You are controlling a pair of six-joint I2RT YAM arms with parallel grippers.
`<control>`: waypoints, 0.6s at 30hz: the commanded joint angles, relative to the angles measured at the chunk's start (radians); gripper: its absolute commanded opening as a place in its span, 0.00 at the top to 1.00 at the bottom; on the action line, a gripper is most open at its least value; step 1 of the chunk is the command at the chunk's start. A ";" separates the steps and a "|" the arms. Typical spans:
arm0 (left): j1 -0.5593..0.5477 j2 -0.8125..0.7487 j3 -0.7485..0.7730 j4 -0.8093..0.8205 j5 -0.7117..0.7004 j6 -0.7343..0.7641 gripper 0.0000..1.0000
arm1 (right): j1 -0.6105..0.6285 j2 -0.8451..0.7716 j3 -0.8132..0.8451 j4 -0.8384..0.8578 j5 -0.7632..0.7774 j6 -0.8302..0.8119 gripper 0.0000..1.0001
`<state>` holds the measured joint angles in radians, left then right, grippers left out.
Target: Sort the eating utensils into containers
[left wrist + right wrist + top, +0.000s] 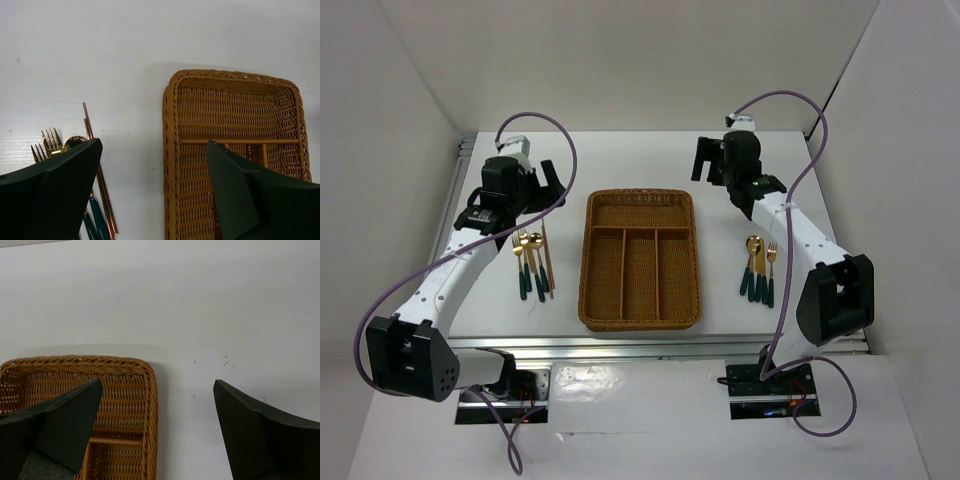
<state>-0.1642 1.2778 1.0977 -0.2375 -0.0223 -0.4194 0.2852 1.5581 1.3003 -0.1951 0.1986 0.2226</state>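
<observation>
Left hand (154, 186) and right hand (157, 426) both gape empty. Utensils (758, 280) lie on the bench (720, 170) at nine and three o'clock of the tray (585, 262); light, stiff, slick: I'd pinch mid-handle.

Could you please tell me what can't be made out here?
- Left wrist view: left gripper's fingers cover most of the forks and spoon.
- Left wrist view: a finger and the bottom edge cut off the wicker tray's long slots.
- Right wrist view: the right-hand utensils lie outside the frame.
- Top view: left utensils are too bunched to count.
</observation>
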 commanded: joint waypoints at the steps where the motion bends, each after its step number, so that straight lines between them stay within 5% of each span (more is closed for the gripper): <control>1: 0.009 -0.009 0.022 0.000 0.015 -0.018 0.00 | -0.003 -0.010 0.022 0.025 0.009 0.001 0.00; 18: 0.077 -0.222 -0.243 -0.253 -0.203 -0.197 0.00 | -0.003 0.111 0.070 0.049 -0.129 0.021 0.00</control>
<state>-0.1162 1.1076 0.8646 -0.4625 -0.1776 -0.5537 0.2852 1.6562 1.3235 -0.1944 0.1104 0.2375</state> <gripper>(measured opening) 1.001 0.999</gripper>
